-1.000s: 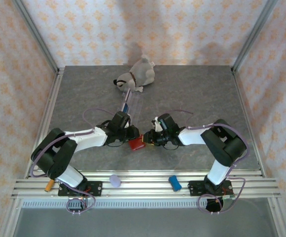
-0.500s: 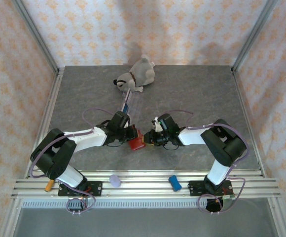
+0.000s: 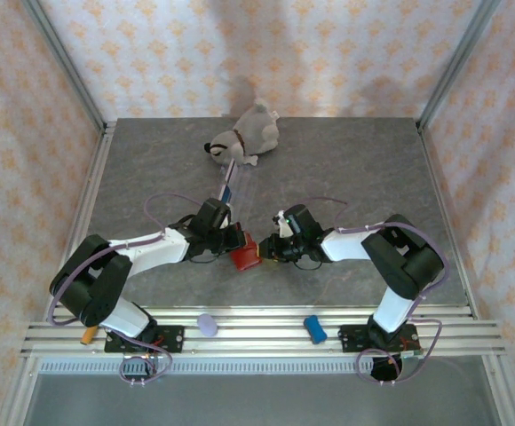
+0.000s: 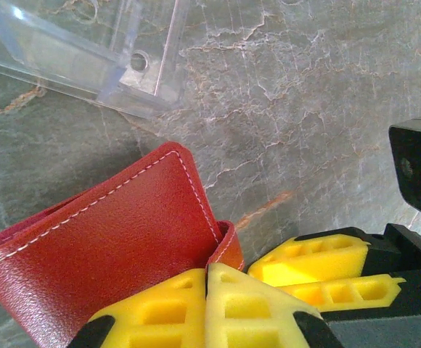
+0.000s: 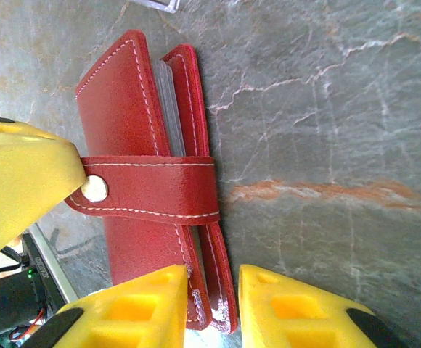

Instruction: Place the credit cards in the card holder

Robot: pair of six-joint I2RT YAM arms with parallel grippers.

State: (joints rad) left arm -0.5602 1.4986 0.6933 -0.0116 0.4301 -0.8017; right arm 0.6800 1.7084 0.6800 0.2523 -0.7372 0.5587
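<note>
Card holder between two hands at mid-desk

The card holder (image 3: 246, 258) lies on the desk (image 3: 355, 169), near its front middle. The left hand (image 3: 237, 240) touches it from the left. The right hand (image 3: 267, 249) meets it from the right, fingers (image 5: 290, 308) either side of the holder's end, seemingly pinching it. Just behind lies a plastic case (image 3: 232, 185), and further back a plush dog (image 3: 244, 135)

Bright even light, soft shadows on back wall (image 3: 311, 53), wrist cams sharp, glare on clear case (image 4: 65, 54)
</note>
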